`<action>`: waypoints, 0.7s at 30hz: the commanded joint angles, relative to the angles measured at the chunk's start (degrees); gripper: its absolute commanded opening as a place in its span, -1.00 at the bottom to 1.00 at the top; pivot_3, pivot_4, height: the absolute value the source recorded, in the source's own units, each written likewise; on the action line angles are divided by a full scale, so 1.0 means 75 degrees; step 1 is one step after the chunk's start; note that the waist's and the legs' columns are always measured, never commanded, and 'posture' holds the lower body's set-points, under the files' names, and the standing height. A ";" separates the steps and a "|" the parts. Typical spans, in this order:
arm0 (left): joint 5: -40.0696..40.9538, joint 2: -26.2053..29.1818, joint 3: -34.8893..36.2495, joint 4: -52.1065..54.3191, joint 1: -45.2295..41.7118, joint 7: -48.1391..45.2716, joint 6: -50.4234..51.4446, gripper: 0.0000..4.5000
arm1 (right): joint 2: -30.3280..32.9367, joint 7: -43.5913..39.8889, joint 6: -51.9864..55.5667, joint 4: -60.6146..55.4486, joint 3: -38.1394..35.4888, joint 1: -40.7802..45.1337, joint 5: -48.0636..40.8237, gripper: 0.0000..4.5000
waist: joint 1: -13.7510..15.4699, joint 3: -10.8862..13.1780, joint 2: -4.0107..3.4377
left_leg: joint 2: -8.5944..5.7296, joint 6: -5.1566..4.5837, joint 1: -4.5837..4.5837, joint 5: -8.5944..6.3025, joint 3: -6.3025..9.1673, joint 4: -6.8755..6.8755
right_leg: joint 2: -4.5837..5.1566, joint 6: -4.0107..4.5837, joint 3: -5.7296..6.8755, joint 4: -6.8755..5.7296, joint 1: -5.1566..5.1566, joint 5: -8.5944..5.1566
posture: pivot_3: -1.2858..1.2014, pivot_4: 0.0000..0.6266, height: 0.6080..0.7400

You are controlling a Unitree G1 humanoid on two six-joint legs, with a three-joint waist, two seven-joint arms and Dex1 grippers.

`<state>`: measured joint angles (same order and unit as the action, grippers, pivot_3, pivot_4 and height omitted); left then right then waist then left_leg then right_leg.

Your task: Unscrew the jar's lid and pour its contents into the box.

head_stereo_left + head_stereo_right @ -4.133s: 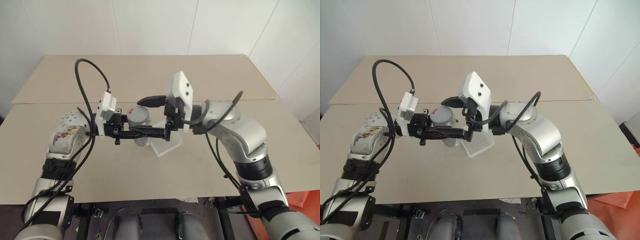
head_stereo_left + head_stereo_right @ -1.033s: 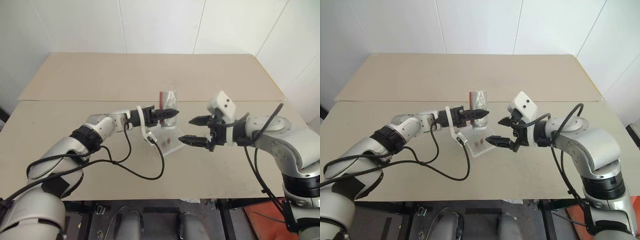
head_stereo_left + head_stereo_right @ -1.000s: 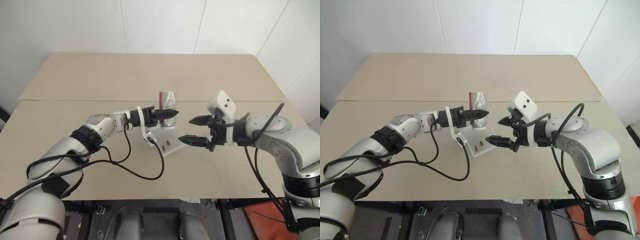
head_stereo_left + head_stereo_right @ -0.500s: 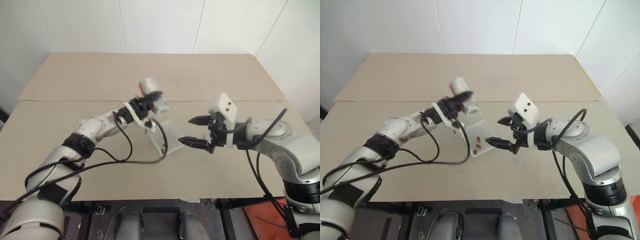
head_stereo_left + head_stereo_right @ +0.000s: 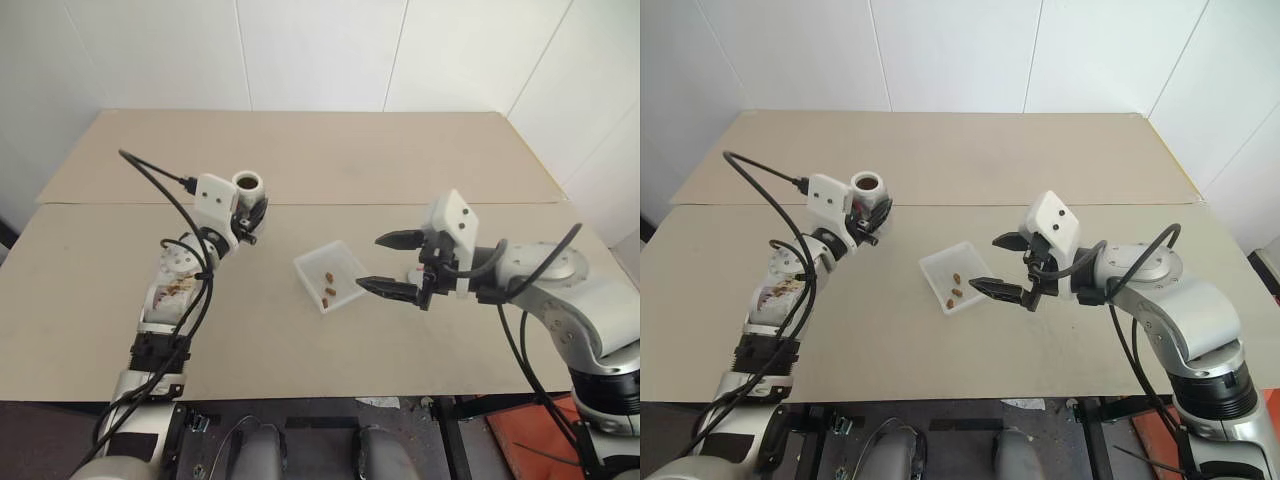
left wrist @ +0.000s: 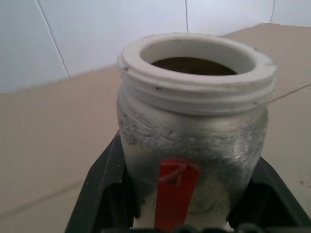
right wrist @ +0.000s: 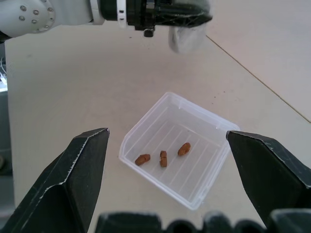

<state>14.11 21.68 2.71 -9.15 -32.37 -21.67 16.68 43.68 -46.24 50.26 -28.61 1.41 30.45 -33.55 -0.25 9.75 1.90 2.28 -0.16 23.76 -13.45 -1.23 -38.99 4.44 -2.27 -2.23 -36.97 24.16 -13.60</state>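
The left gripper, clamped on the jar, has swung away from the box and turned the jar mouth-up. Three brown pieces lie in the box: pouring appears complete. The right gripper hangs spread beside it, empty.

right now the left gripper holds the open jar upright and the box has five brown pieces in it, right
Not quite: the box holds three brown pieces, not five, as the right wrist view shows. The rest stands: the left gripper holds the open jar upright.
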 commanded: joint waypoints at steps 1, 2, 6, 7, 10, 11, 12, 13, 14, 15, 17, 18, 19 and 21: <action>0.0472 -0.0153 0.0297 0.0276 0.0224 -0.0354 0.0064 -0.15 | 0.0186 -0.0037 -0.0296 -0.0047 -0.0236 -0.0027 0.0127 0.99 | 0.0000 0.0000 0.0000 | 0.0001 0.0000 0.0000 0.0000 0.0000 0.0000 | -0.0001 0.0000 0.0000 0.0000 0.0000 0.0000 | 0.03 -0.52 1.00; 0.0505 -0.0188 0.0332 0.0277 0.0273 -0.0383 0.0057 -0.15 | 0.0197 -0.0024 -0.0296 -0.0050 -0.0245 -0.0043 0.0129 0.99 | 0.0001 0.0000 0.0000 | 0.0001 0.0000 0.0000 0.0000 0.0000 0.0000 | 0.0000 0.0000 0.0000 -0.0002 0.0001 0.0000 | 0.03 -0.52 1.00; 0.0532 -0.0422 0.0383 0.0162 0.0678 -0.0531 -0.0372 -0.15 | 0.0261 0.0005 -0.0278 -0.0090 -0.0442 -0.0155 0.0075 0.99 | 0.0008 0.0000 0.0000 | 0.0000 0.0000 0.0001 0.0000 0.0000 0.0000 | 0.0000 0.0001 -0.0001 0.0001 0.0001 0.0000 | 0.03 -0.52 1.00; 0.0523 -0.0465 0.0411 0.0132 0.0715 -0.0503 -0.0422 -0.15 | 0.0281 0.0005 -0.0277 -0.0105 -0.0485 -0.0183 0.0060 0.99 | 0.0011 0.0000 0.0001 | -0.0001 0.0000 0.0001 0.0000 0.0000 0.0000 | 0.0001 0.0001 -0.0002 0.0002 0.0000 0.0000 | 0.03 -0.52 1.00; 0.0311 -0.0469 0.0340 -0.0011 0.0829 -0.0516 -0.0617 -0.15 | 0.0349 0.0006 -0.0291 -0.0118 -0.0577 -0.0270 0.0061 0.99 | 0.0014 0.0000 0.0001 | -0.0001 0.0000 0.0000 0.0000 0.0000 0.0000 | 0.0001 0.0001 -0.0002 0.0005 0.0000 0.0000 | 0.03 -0.52 1.00; 0.0264 -0.0466 0.0320 -0.0035 0.0874 -0.0526 -0.0670 -0.15 | 0.0367 0.0003 -0.0294 -0.0127 -0.0599 -0.0293 0.0061 0.99 | 0.0016 0.0000 0.0001 | -0.0001 0.0000 0.0000 0.0000 0.0000 0.0001 | 0.0001 0.0001 -0.0002 0.0005 0.0000 0.0000 | 0.03 -0.52 1.00; 0.0234 -0.0452 0.0300 -0.0052 0.0923 -0.0560 -0.0724 -0.15 | 0.0380 -0.0005 -0.0300 -0.0134 -0.0617 -0.0309 0.0059 0.99 | 0.0016 0.0000 0.0001 | -0.0001 0.0000 0.0000 0.0000 0.0000 0.0000 | 0.0001 0.0001 -0.0002 0.0006 0.0000 0.0000 | 0.03 -0.52 1.00; 0.0176 -0.0441 0.0271 -0.0055 0.0985 -0.0569 -0.0792 0.01 | 0.0394 -0.0015 -0.0314 -0.0139 -0.0639 -0.0323 0.0053 1.00 | 0.0016 -0.0001 0.0001 | -0.0001 0.0000 0.0000 0.0000 0.0000 0.0001 | 0.0001 0.0001 -0.0002 0.0008 0.0000 0.0000 | 0.03 -0.52 1.00; 0.0163 -0.0432 0.0267 -0.0052 0.1037 -0.0583 -0.0796 0.17 | 0.0404 -0.0017 -0.0318 -0.0145 -0.0658 -0.0332 0.0041 1.00 | 0.0012 -0.0001 0.0001 | -0.0001 0.0000 0.0000 0.0000 0.0000 0.0002 | 0.0001 0.0001 -0.0002 0.0010 0.0000 0.0000 | 0.03 -0.52 1.00; 0.0096 -0.0394 0.0239 -0.0058 0.1090 -0.0610 -0.0812 0.29 | 0.0413 -0.0017 -0.0325 -0.0143 -0.0670 -0.0339 0.0035 1.00 | 0.0006 -0.0001 0.0001 | -0.0001 -0.0001 0.0000 0.0000 -0.0001 0.0002 | 0.0001 0.0001 -0.0004 0.0010 0.0000 0.0000 | 0.03 -0.52 1.00; 0.0064 -0.0342 0.0265 0.0003 0.1184 -0.0637 -0.0781 0.59 | 0.0421 0.0005 -0.0328 -0.0138 -0.0677 -0.0349 0.0044 1.00 | 0.0004 -0.0001 0.0001 | 0.0000 0.0000 0.0000 0.0000 -0.0001 0.0003 | 0.0000 0.0001 -0.0004 0.0010 0.0002 0.0000 | 0.03 -0.52 1.00; 0.0023 -0.0287 0.0278 0.0086 0.1238 -0.0628 -0.0750 0.74 | 0.0419 0.0020 -0.0328 -0.0137 -0.0678 -0.0355 0.0052 1.00 | 0.0005 -0.0001 0.0001 | 0.0000 0.0000 0.0000 0.0000 -0.0001 0.0003 | 0.0000 0.0001 -0.0004 0.0009 0.0001 0.0000 | 0.03 -0.52 1.00; 0.0030 -0.0217 0.0316 0.0216 0.1318 -0.0657 -0.0711 0.88 | 0.0415 0.0036 -0.0327 -0.0145 -0.0672 -0.0361 0.0061 1.00 | 0.0003 -0.0001 0.0001 | 0.0000 0.0000 0.0000 0.0000 -0.0001 0.0003 | 0.0000 0.0001 -0.0004 0.0009 0.0001 0.0000 | 0.03 -0.52 1.00; 0.0120 -0.0040 0.0415 0.0576 0.1539 -0.0758 -0.0587 0.99 | 0.0411 0.0057 -0.0331 -0.0162 -0.0668 -0.0386 0.0072 1.00 | -0.0007 -0.0001 0.0001 | 0.0000 0.0000 -0.0002 0.0000 -0.0001 0.0003 | 0.0000 0.0001 -0.0005 0.0009 0.0001 0.0000 | 0.03 -0.52 1.00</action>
<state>14.68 20.29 4.41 -9.00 -21.47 -26.52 12.60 46.10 -45.99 49.29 -28.27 -1.39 27.74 -32.82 -0.30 9.74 1.91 2.28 -0.16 23.75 -13.45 -1.23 -38.96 4.44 -2.26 -2.26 -36.90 24.17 -13.59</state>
